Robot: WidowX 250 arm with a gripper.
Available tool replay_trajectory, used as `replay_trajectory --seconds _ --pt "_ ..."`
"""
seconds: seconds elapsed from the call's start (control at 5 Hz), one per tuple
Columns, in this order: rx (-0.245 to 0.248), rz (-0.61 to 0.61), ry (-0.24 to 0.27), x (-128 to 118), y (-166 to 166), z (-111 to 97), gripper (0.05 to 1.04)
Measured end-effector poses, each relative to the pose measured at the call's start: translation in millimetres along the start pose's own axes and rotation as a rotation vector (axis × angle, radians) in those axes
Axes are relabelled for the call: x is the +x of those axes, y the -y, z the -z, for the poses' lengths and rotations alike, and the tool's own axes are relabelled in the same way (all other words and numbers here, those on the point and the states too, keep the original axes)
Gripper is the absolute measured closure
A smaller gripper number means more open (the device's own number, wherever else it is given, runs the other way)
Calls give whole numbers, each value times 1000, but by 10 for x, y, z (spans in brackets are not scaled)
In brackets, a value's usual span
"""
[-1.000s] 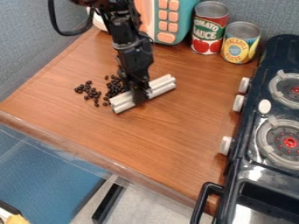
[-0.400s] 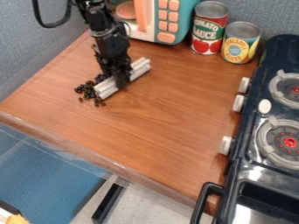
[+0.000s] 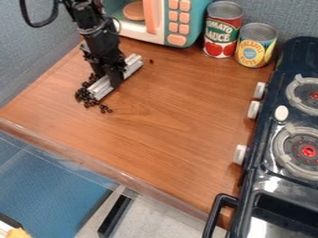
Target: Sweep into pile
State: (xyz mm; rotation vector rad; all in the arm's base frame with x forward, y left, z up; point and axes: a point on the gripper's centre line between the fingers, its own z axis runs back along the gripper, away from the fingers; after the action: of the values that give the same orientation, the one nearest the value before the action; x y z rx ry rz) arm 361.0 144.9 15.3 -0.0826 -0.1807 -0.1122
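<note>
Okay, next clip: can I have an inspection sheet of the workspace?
Surface: brown wood-grain tabletop.
Beans: dark beans crowd the bar's near end; a few lie just below, and one stray sits beyond its far end.
Bar: white ridged bar, lying at a slant.
Pincer: closed around the middle of the bar.
Clutter: red-labelled can and yellow-labelled can, upright at the back.
Cables: black cable looping beside the arm.
Surroundings: toy microwave behind, toy stove at image right.
Spilled liquid: nothing seen.
</note>
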Motion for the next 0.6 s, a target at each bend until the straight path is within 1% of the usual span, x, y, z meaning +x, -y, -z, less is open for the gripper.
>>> replay_trajectory --seconds 0.2,0.4,0.6 --pt "-7 -26 2 1 -48 -6 713" --pt "-4 -74 15 -27 -172 -19 712" --pt "-12 -101 31 -73 -144 -28 713"
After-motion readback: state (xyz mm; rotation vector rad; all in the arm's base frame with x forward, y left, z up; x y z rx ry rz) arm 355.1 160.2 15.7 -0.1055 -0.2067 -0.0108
